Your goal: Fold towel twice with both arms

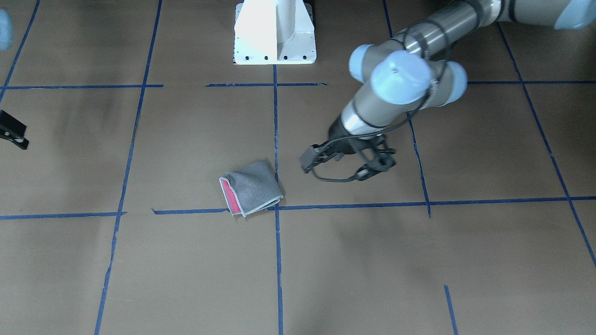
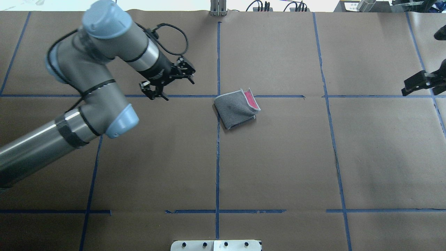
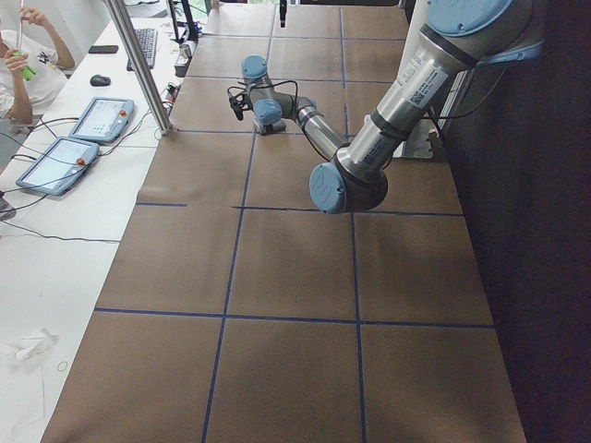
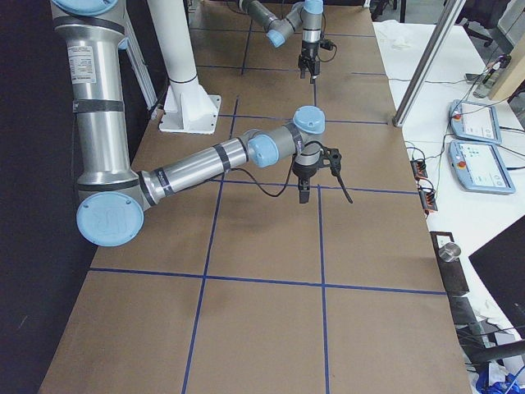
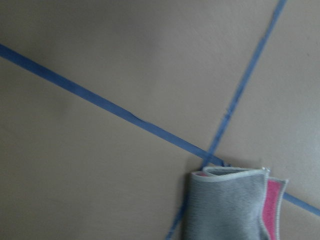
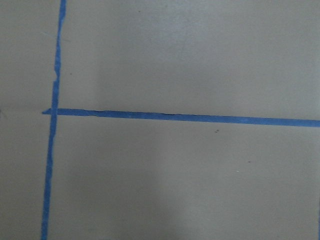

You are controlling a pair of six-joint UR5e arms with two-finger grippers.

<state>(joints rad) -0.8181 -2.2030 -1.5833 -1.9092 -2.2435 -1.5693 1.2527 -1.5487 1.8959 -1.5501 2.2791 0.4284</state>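
The towel lies folded into a small square near the table's middle, dark grey face up, with a strip of pink and the pale border showing at one edge. It also shows in the front view and in the left wrist view. My left gripper hovers beside the towel, apart from it, with its jaws open and empty; it also shows in the front view. My right gripper is far off at the table's edge, cut by the frame, and it is open.
Brown paper covers the table, marked with a grid of blue tape lines. The white pedestal base stands at the robot's side. The right wrist view shows only bare paper and tape.
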